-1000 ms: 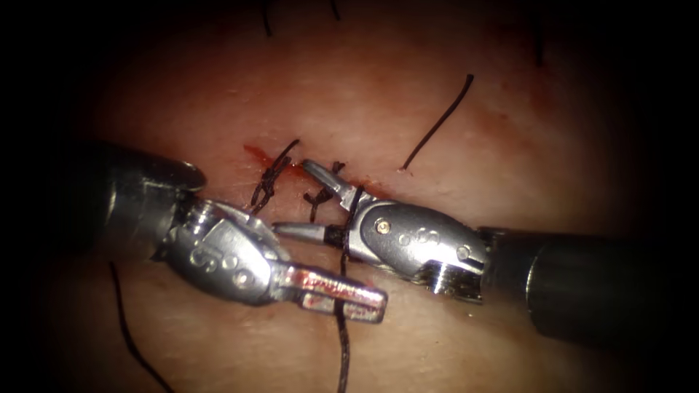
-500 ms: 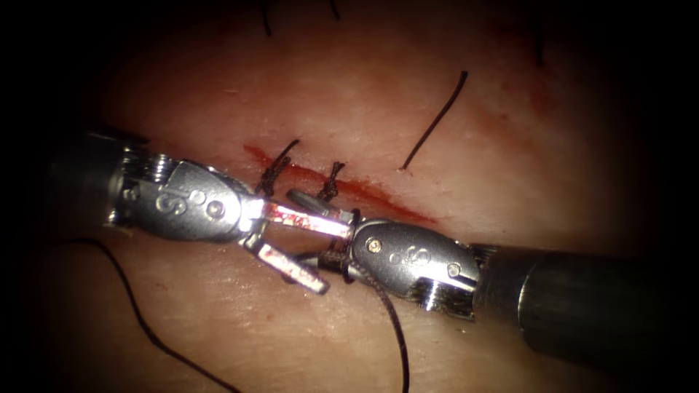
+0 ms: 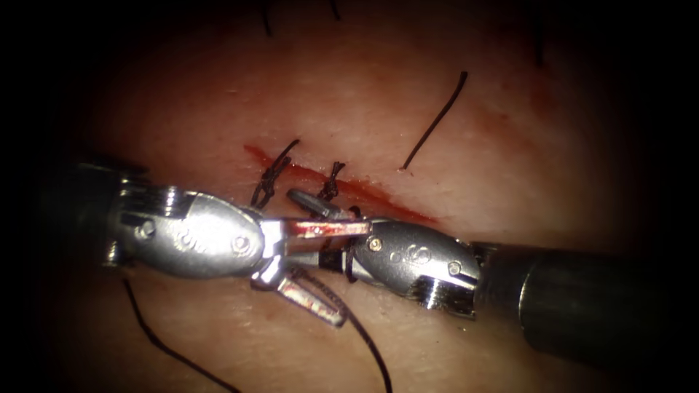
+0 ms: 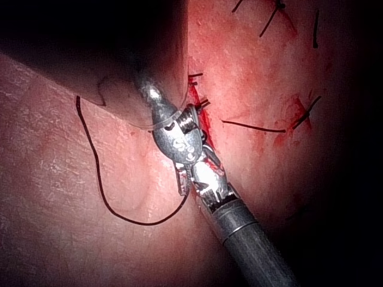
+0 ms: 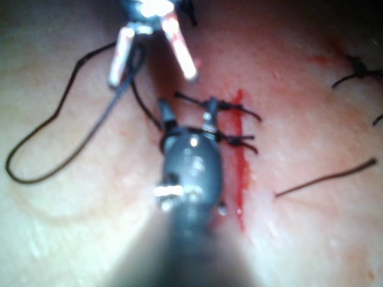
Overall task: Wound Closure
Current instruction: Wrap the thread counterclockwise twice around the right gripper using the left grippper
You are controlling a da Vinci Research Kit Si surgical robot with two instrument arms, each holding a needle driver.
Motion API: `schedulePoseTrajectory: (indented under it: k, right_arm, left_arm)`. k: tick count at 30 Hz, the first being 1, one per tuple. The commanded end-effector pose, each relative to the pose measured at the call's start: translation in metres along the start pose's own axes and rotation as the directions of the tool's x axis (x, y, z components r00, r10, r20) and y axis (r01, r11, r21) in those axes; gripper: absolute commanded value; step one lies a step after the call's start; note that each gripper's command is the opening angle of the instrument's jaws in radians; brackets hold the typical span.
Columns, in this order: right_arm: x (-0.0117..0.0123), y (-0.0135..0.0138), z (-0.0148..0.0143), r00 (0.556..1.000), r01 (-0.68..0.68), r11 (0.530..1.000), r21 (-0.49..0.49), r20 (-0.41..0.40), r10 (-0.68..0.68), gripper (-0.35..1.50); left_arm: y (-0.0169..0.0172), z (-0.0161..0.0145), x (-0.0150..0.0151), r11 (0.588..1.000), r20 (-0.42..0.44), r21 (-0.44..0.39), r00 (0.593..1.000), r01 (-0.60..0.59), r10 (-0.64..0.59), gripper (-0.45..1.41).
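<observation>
since a second ago the left tool point(image 3: 314, 269) has swung up from below the right tool, turned, and now lies nose to nose with the right tool point(image 3: 314, 218) just below the cut point(image 3: 378, 198); the thread that ran straight down then now slants off to the lower right.

the left tool's fingers point(image 3: 324, 229) are spread wide, one red-smeared finger lying along the right tool's tip, the other angled down toward the tissue point(image 3: 349, 109). they hold nothing that i can make out, though the thread point(image 3: 368, 348) passes right beside the lower finger. the right tool's fingers point(image 3: 309, 204) are parted too, the upper one pointing up-left toward the stitches, and dark thread is looped round them close to the hinge. whether they pinch any of it i cannot tell. i can't pick out a needle.

further out, two knotted stitches point(image 3: 271, 175) with short tails sit across the left part of the cut, and red fluid point(image 3: 408, 211) marks the stretch of cut to their right, which looks still open. a loose cut end point(image 3: 435, 122) lies well above and right of the cut. a long slack loop of thread point(image 4: 102, 179) trails over the tissue on the left tool's side.

my guess: two stitches are finished, a third knot is being formed with the thread wound on the right tool, and the rest of the cut remains to be closed.
</observation>
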Motion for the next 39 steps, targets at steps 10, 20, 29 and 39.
schedulePoseTrajectory:
  k: [10,20,29,39]
  right_arm:
    - [-0.0009,0.0003,0.0007,1.0,-0.013,1.0,-0.007,0.009,0.013,1.03]
    - [-0.0008,0.0002,0.0007,1.0,-0.013,1.0,-0.006,0.009,0.013,1.03]
    - [-0.0008,0.0002,0.0008,1.0,-0.013,1.0,-0.006,0.009,0.013,1.03]
    - [-0.0007,0.0002,0.0007,1.0,-0.014,1.0,-0.006,0.009,0.014,1.03]
  left_arm:
    - [0.0054,0.0012,0.0037,0.993,0.28,-0.039,0.953,-0.107,0.114,0.62]
    - [0.0068,-0.0004,0.0039,0.98,0.445,-0.105,0.873,-0.168,0.198,0.52]
    - [0.0064,-0.0035,0.0025,0.968,0.546,-0.144,0.799,-0.207,0.252,0.54]
    - [0.0042,-0.0012,0.0016,0.959,0.585,-0.119,0.762,-0.256,0.276,0.56]
